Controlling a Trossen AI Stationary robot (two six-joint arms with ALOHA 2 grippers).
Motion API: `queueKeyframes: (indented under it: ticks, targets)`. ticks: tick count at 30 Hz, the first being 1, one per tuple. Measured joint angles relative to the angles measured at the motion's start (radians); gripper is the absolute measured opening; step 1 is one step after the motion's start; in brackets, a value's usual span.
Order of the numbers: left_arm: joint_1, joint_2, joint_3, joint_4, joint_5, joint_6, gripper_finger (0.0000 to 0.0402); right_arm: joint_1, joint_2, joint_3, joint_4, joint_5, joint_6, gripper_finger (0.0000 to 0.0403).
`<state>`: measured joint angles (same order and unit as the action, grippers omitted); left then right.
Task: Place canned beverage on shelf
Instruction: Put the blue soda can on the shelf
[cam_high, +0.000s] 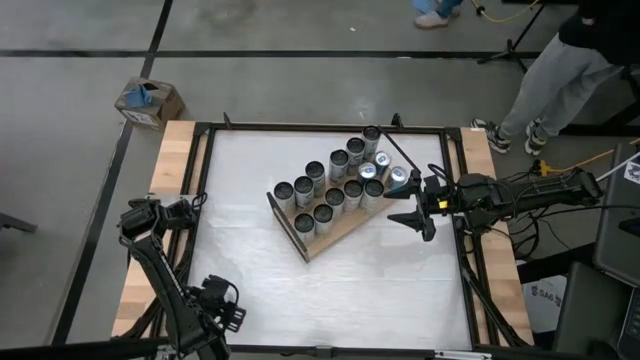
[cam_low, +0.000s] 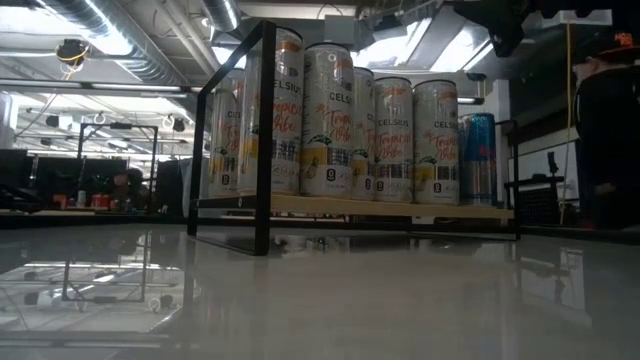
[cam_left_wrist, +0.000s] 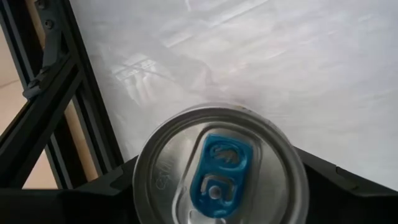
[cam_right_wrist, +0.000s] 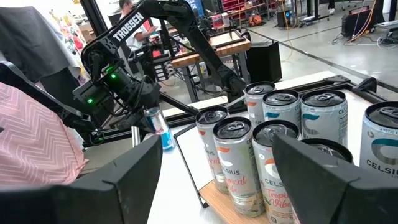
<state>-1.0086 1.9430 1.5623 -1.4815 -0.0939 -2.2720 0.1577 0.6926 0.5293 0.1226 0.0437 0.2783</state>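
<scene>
The shelf (cam_high: 338, 228), a light-brown board on a dark frame, stands slantwise at the table's middle and carries several upright cans (cam_high: 333, 186); it also shows in the low view (cam_low: 400, 208). My left gripper (cam_left_wrist: 221, 186), at the table's near left corner (cam_high: 220, 308), is shut on a silver-topped can with a blue tab (cam_left_wrist: 222, 169); the right wrist view shows this can as blue (cam_right_wrist: 161, 129). My right gripper (cam_high: 420, 206) is open and empty just right of the shelf, its fingers (cam_right_wrist: 118, 180) wide apart before the cans. My left gripper pinches the can's two opposite sides (cam_left_wrist: 142, 180) between its two fingers, near the can's top. The fingers come slanting down from above. The can stands upright in the hold (cam_right_wrist: 163, 134); whether its bottom is on the table I cannot tell.
A black frame (cam_high: 205, 170) and pale wooden planks (cam_high: 172, 150) run along the table's sides. White tabletop (cam_high: 350, 290) lies bare near the front. A cardboard box (cam_high: 148, 100) sits on the floor at the far left; a person's legs (cam_high: 545, 85) stand at the far right.
</scene>
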Motion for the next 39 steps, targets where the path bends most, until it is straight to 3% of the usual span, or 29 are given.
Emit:
queueKeyframes:
  ticks: [7, 10, 19, 28, 39]
  targets:
    - [0.029, -0.002, 0.002, 0.009, 0.0, 0.0, 0.0221, 0.0, 0.0, 0.0, -0.001, -0.002, 0.002, 0.0294]
    - [0.06, -0.002, 0.008, 0.016, -0.001, 0.065, 0.0207, 0.0, -0.002, 0.0, 0.0, -0.002, 0.003, 0.0294]
    - [0.19, 0.001, 0.065, 0.089, -0.078, 0.372, 0.0212, 0.0, -0.003, 0.0, 0.0, -0.003, 0.004, 0.0294]
    - [0.318, 0.001, 0.069, 0.332, -0.08, 0.702, 0.0212, 0.0, -0.003, 0.0, 0.001, -0.003, 0.004, 0.0294]
    - [0.401, 0.001, 0.069, 0.609, -0.12, 0.911, 0.0212, 0.0, -0.003, 0.0, -0.022, -0.003, 0.005, 0.0294]
